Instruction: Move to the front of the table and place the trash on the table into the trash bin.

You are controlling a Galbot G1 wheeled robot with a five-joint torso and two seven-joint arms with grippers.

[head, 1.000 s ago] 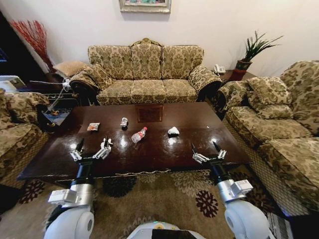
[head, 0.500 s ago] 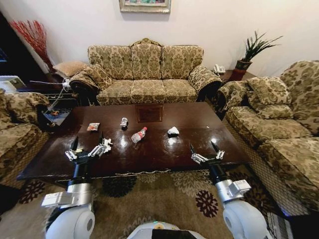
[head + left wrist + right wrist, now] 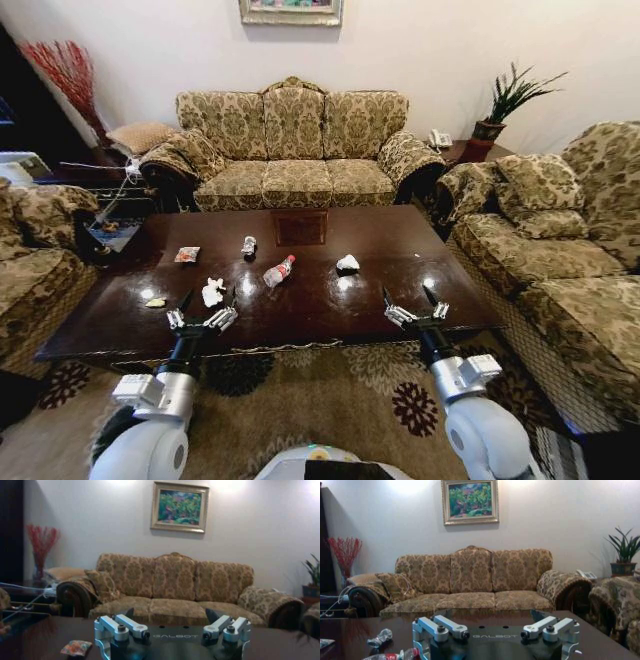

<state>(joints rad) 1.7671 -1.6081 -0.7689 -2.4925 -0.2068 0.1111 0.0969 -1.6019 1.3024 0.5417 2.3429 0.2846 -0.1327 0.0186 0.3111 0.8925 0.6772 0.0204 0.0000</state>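
The dark brown table [image 3: 400, 235] carries the trash: a snack packet [image 3: 187, 255], a small crushed bottle [image 3: 249, 245], a clear bottle with a red cap [image 3: 279, 271], a white tissue [image 3: 348, 263], a second crumpled tissue [image 3: 213, 292] and a yellowish scrap [image 3: 156, 302]. My left gripper [image 3: 207, 302] hovers open over the table's near edge, just on the near side of the second tissue. Open too, the right gripper [image 3: 407, 298] hangs over the near right part of the table. The left wrist view shows the left gripper [image 3: 170, 613] and the packet [image 3: 76, 647]. The right wrist view shows the right gripper [image 3: 490, 614] and both bottles [image 3: 380, 637]. The trash bin is out of view.
A patterned sofa [image 3: 293, 150] stands behind the table, with an armchair [image 3: 35, 255] to the left and another sofa [image 3: 560, 250] to the right. A potted plant [image 3: 500, 105] sits on a side table at the back right. Patterned carpet [image 3: 320, 390] lies at the table's near side.
My left gripper has shifted to the right and back toward the table's near edge, uncovering the crumpled tissue and the yellowish scrap. The right gripper has hardly moved.
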